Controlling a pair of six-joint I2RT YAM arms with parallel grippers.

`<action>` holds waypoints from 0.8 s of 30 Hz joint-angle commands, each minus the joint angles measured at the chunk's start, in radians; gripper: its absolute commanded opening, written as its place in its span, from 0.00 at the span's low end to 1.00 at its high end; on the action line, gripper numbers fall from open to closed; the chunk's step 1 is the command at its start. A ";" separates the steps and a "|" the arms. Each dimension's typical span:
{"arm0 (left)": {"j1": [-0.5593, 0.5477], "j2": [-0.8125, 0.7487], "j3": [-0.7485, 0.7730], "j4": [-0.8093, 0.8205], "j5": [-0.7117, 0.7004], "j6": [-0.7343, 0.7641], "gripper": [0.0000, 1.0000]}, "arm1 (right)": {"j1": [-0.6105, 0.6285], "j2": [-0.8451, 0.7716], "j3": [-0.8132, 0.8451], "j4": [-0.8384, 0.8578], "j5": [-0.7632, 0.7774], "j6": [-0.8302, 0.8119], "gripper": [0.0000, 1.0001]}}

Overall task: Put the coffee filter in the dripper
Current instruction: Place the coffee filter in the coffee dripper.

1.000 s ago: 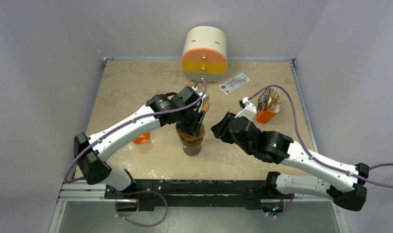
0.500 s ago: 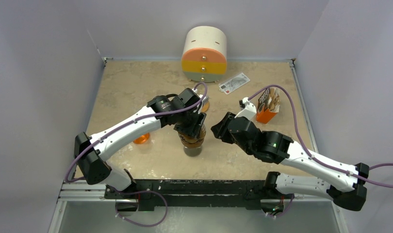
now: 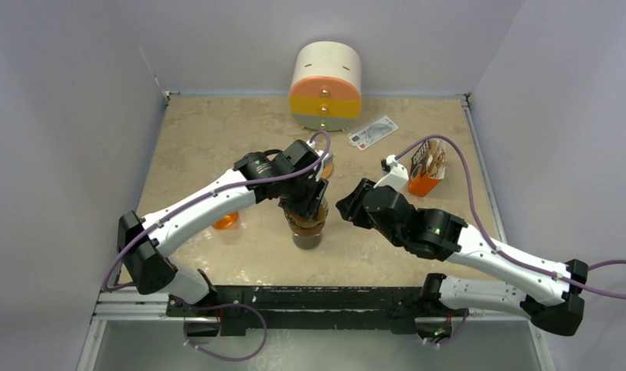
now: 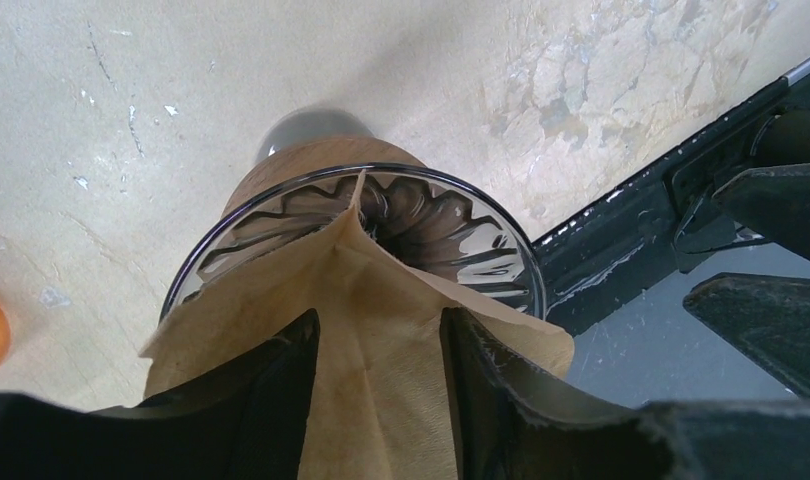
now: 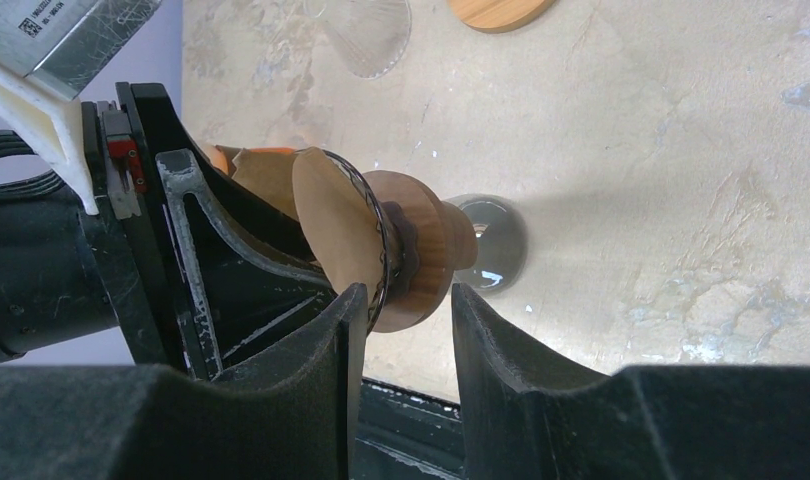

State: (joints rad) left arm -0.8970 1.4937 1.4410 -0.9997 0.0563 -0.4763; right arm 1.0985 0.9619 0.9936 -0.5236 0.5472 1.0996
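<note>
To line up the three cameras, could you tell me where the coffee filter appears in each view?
Top external: coffee filter centre, under the left gripper.
Left wrist: bottom centre, between the fingers.
Right wrist: left of centre.
Shared landmark: the dripper.

"COFFEE" on the orange packet point(image 3: 426, 170), otherwise illegible.
</note>
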 commanded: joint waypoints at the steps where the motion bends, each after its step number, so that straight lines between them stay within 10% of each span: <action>1: 0.001 -0.026 0.026 0.024 0.021 0.021 0.44 | -0.003 0.003 0.005 0.007 0.018 0.012 0.40; 10: 0.001 -0.016 0.088 -0.005 0.017 0.028 0.02 | -0.003 -0.006 -0.001 0.002 0.024 0.006 0.40; 24: 0.001 -0.135 0.213 -0.054 0.008 0.109 0.00 | -0.003 -0.043 -0.070 -0.040 0.029 -0.065 0.38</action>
State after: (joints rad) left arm -0.8970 1.4677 1.6100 -1.0691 0.0666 -0.4248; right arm 1.0985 0.9390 0.9386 -0.5388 0.5476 1.0737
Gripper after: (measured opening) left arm 0.003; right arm 0.389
